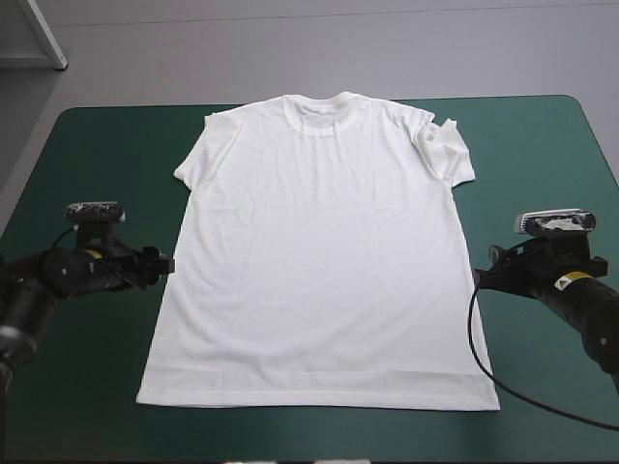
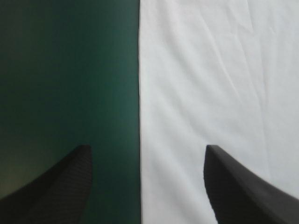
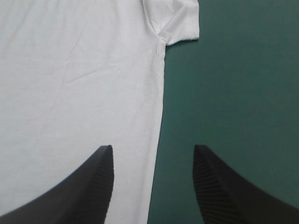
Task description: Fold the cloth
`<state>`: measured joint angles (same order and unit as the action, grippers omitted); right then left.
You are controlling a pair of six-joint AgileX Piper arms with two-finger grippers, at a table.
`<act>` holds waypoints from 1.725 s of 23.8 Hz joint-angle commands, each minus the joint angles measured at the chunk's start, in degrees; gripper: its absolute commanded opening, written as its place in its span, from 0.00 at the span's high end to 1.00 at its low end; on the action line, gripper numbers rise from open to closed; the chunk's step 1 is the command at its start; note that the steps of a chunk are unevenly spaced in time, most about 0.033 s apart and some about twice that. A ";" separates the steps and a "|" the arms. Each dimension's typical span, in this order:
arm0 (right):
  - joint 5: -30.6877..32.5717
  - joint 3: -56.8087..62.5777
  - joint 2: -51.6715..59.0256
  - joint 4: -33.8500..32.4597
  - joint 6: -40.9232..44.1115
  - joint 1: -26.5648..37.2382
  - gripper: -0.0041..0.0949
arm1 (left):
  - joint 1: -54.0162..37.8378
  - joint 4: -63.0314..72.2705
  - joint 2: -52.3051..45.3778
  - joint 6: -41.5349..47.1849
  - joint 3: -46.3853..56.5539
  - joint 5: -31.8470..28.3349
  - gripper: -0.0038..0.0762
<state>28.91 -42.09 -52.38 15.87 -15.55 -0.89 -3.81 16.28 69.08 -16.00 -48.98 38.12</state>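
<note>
While the T-shirt (image 1: 314, 261) lies spread flat on the teal-green cover (image 1: 542, 155), collar (image 1: 319, 104) far, both grippers stand open and empty | left gripper (image 2: 148, 147) straddles its left side edge, right gripper (image 3: 153, 147) its right | risk: pinching one layer only, or unevenly, would skew the fold; rumpled right sleeve (image 1: 443, 145) may bunch.

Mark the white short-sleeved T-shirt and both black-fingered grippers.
T-shirt (image 1: 319, 261), high view, middle of the chest.
Left gripper (image 2: 147, 148), left wrist view, midway between fingertips.
Right gripper (image 3: 153, 148), right wrist view, midway between fingertips.
</note>
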 commanded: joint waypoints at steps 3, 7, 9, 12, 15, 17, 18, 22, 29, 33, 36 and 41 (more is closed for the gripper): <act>-4.19 -4.01 -4.80 0.62 -2.17 -0.06 0.49 | 0.14 2.36 11.72 -2.18 -11.53 -4.24 0.34; -5.24 -4.14 -7.40 0.73 -2.27 -0.06 0.49 | 0.14 2.36 20.72 -2.75 -19.19 -5.46 0.34; -6.43 -4.14 -7.78 0.87 -2.40 -0.06 0.49 | 0.14 2.36 25.47 -3.00 -23.00 -4.89 0.34; -7.70 -4.14 -7.78 0.87 -2.40 -0.06 0.49 | 0.72 7.58 30.85 -7.62 -25.55 -4.53 0.34; -8.80 -4.24 -7.78 0.87 -2.40 -0.06 0.49 | 2.66 10.47 35.21 -10.61 -27.28 -5.82 0.34; -8.80 -4.49 -7.78 0.87 -2.40 -0.06 0.49 | 3.90 10.92 37.32 -10.89 -27.72 -4.30 0.34; -8.52 -5.05 -7.78 0.87 -2.40 -0.06 0.50 | 4.77 10.16 38.42 -10.99 -27.72 -3.16 0.34; -8.19 -6.70 -7.78 0.64 -2.75 -0.06 0.51 | 5.02 9.59 39.79 -10.99 -27.72 0.59 0.45; -8.56 -7.05 -7.78 0.64 -2.87 -0.06 0.51 | 5.02 9.23 40.02 -13.30 -27.62 4.56 0.92; -7.74 -7.05 -7.78 0.64 -2.87 -0.06 0.51 | 5.02 8.74 40.00 -13.30 -27.62 4.77 0.93; -5.66 -7.36 -10.44 0.64 -5.07 -0.06 0.51 | 5.02 8.74 40.00 -13.30 -27.62 4.77 0.93; -5.93 -10.12 -18.48 1.03 -5.17 -0.06 0.42 | 5.02 8.53 40.00 -13.30 -27.62 4.98 0.93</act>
<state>25.97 -48.49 -67.78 16.21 -20.03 -0.89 0.72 25.21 109.89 -29.53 -76.68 37.80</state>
